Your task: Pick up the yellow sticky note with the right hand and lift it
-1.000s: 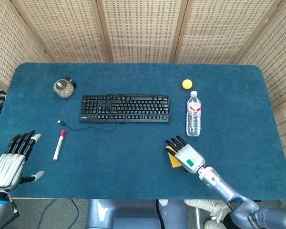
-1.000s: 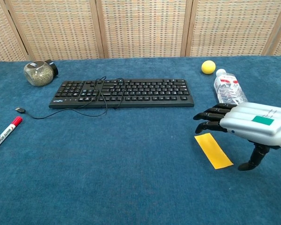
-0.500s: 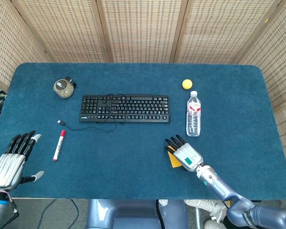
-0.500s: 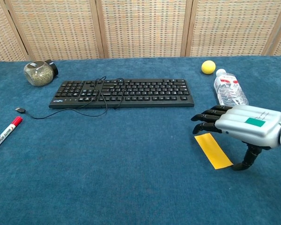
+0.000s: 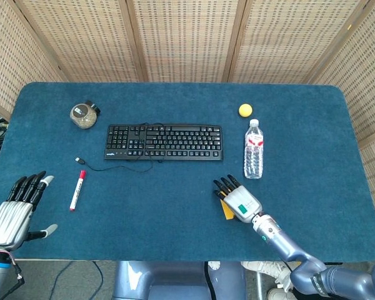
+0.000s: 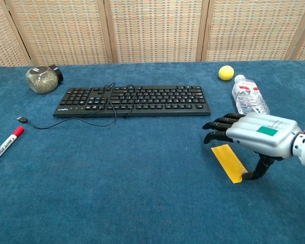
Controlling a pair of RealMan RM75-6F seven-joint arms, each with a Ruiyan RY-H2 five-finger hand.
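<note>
The yellow sticky note (image 6: 228, 161) lies flat on the blue table, a narrow strip; in the head view only its edge (image 5: 225, 210) shows beside the hand. My right hand (image 6: 254, 136) hovers over it, palm down, fingers stretched toward the left and apart. Its thumb reaches down to the table at the note's near right corner. It holds nothing. My left hand (image 5: 14, 209) is held open above the table's near left corner, far from the note; the chest view does not show it.
A water bottle (image 5: 254, 150) lies just beyond the right hand, with a yellow ball (image 5: 245, 110) behind it. A black keyboard (image 5: 164, 142) with a loose cable sits mid-table. A red marker (image 5: 77, 189) and a small jar (image 5: 84, 115) are on the left.
My right hand has slid left over the note, and its thumb has come in from beside the note to the note's corner. The left hand has not moved.
</note>
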